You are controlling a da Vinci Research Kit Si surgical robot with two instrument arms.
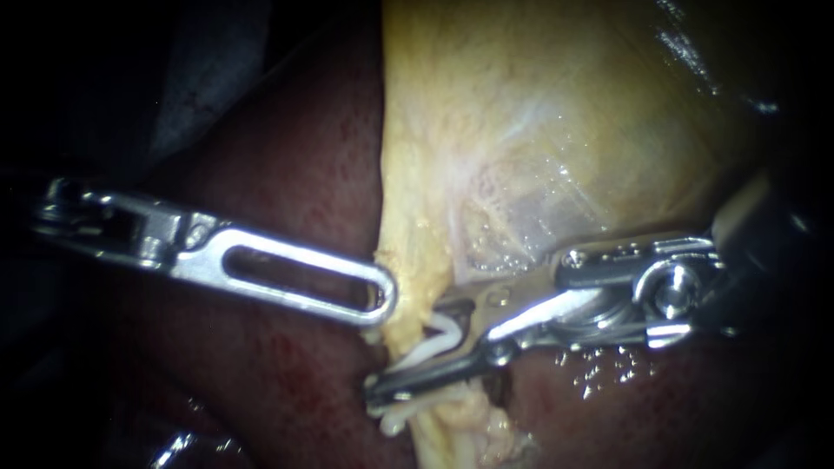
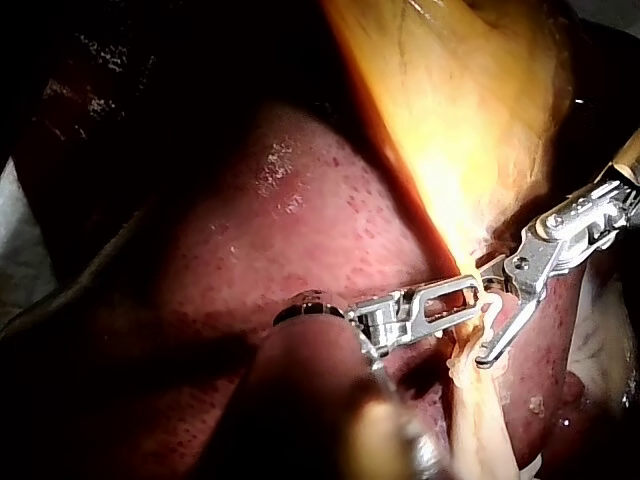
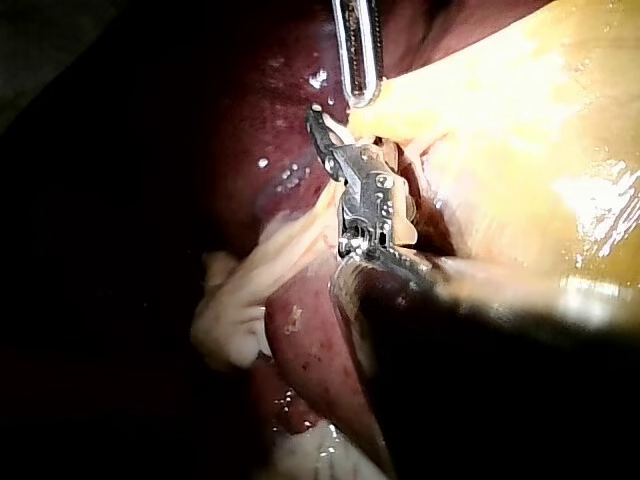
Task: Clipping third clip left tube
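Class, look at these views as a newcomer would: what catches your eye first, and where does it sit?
The right instrument draws the eye first: its jaws hold a white clip astride the pale tube, low in the endoscope view's middle. Above it spreads the glistening yellow gallbladder, and the left instrument reaches across the dark red liver to its edge.

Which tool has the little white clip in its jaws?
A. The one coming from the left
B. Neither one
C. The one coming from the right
C: the white clip sits between the jaws of the right instrument, at the pale tube, while the left instrument grips the edge of the yellow gallbladder.
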